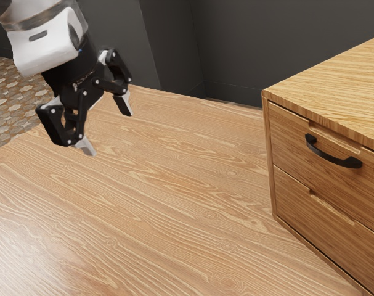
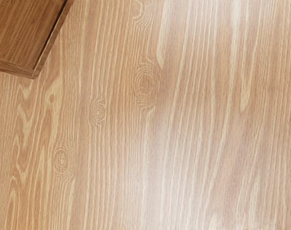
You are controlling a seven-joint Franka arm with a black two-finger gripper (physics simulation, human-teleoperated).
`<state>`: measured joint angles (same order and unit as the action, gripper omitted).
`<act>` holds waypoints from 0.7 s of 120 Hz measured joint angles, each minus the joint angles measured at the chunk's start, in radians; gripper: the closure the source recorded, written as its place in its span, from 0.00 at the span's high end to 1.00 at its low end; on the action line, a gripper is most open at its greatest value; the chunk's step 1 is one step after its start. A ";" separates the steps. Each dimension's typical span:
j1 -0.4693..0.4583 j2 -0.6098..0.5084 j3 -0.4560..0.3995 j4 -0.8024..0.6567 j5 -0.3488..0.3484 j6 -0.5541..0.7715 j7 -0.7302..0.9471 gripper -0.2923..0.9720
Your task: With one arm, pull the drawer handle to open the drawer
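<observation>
A wooden cabinet stands at the exterior view's right, with two drawer fronts one above the other. The upper drawer looks shut and carries a black curved handle. My gripper hangs above the wooden floor at the exterior view's upper left, far from the handle. Its fingers are spread wide, open, with nothing between them. In the wrist view a corner of the cabinet lies off to one side of my hand, over the wooden floor.
The wooden floor stretches between my gripper and the cabinet. A patterned tiled patch lies at the exterior view's far left. Dark walls rise behind.
</observation>
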<state>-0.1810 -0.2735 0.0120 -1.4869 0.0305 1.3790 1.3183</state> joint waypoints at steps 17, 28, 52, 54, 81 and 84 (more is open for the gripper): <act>-0.055 -0.151 -0.019 -0.219 0.013 0.097 0.113 0.77; -0.089 -0.166 -0.052 -0.247 0.042 0.161 0.174 0.77; -0.134 -0.148 -0.064 -0.235 0.067 0.260 0.279 0.77; -0.141 -0.148 -0.064 -0.236 0.068 0.270 0.287 0.77; -0.223 -0.118 -0.064 -0.242 0.055 0.429 0.371 0.77; -0.226 -0.111 -0.065 -0.242 0.050 0.447 0.378 0.77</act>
<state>-0.4071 -0.3847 -0.0527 -1.7286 0.0809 1.8257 1.6967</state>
